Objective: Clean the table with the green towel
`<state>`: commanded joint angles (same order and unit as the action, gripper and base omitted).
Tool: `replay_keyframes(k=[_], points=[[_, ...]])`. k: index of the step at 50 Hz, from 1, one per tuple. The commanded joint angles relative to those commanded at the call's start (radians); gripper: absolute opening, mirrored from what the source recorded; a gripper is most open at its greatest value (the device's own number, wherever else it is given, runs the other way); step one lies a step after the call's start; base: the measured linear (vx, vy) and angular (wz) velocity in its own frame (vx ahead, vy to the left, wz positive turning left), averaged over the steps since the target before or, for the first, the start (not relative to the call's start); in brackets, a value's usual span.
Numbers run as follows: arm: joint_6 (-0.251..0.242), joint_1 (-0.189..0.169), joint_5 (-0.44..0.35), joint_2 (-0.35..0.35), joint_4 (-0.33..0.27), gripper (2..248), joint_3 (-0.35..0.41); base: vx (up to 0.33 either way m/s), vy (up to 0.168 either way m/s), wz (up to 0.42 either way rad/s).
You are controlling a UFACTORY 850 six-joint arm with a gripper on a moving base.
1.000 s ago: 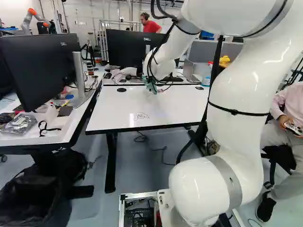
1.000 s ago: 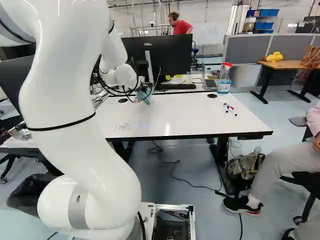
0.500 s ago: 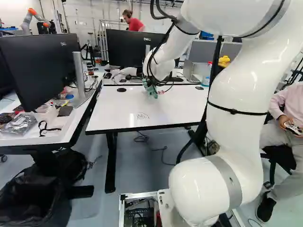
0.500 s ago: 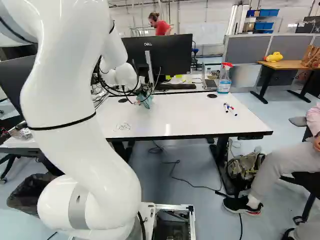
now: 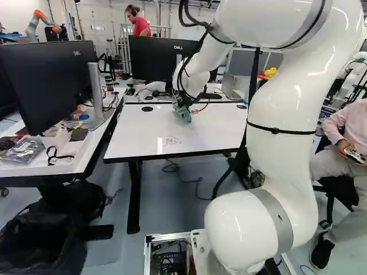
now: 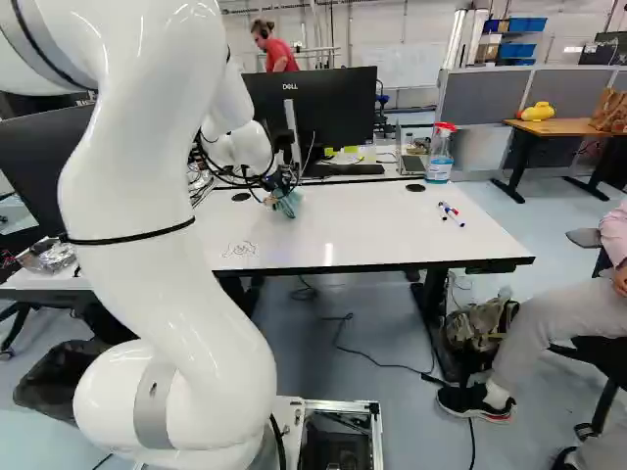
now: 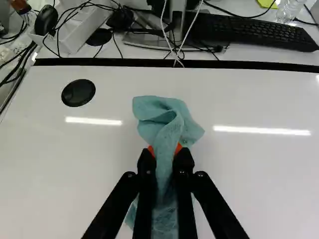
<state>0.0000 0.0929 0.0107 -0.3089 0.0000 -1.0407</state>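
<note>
Green towel (image 7: 172, 117) secured; scribble (image 5: 171, 141) outstanding.
Gripper (image 7: 164, 150) fingers pinch its middle, I judge to leave slack for wiping the table (image 7: 259, 179).

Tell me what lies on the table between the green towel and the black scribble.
Only bare white tabletop lies between the green towel and the scribble; both base views show it.

Green towel (image 7: 192, 130), one: blue-green cloth, creased, bunched between the fingers of the hand (image 5: 184, 101), loose folds ahead and beneath; over the far part of the bench (image 6: 362, 227), contact unclear. Bench, one: white glossy top, dark edging, upright legs; thin dark scribble (image 5: 171, 141) near the front edge.
</note>
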Motion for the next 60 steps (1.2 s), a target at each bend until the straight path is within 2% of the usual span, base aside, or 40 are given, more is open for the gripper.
replay_keyframes(k=[34, 43, 60], points=[[0.000, -0.006, 0.136, -0.092, 0.000, 47, -0.114, 0.000, 0.000, 0.000], [0.000, -0.007, 0.136, -0.119, 0.000, 47, -0.149, 0.000, 0.000, 0.000], [0.000, -0.007, 0.136, -0.120, 0.000, 47, -0.149, 0.000, 0.000, 0.000]])
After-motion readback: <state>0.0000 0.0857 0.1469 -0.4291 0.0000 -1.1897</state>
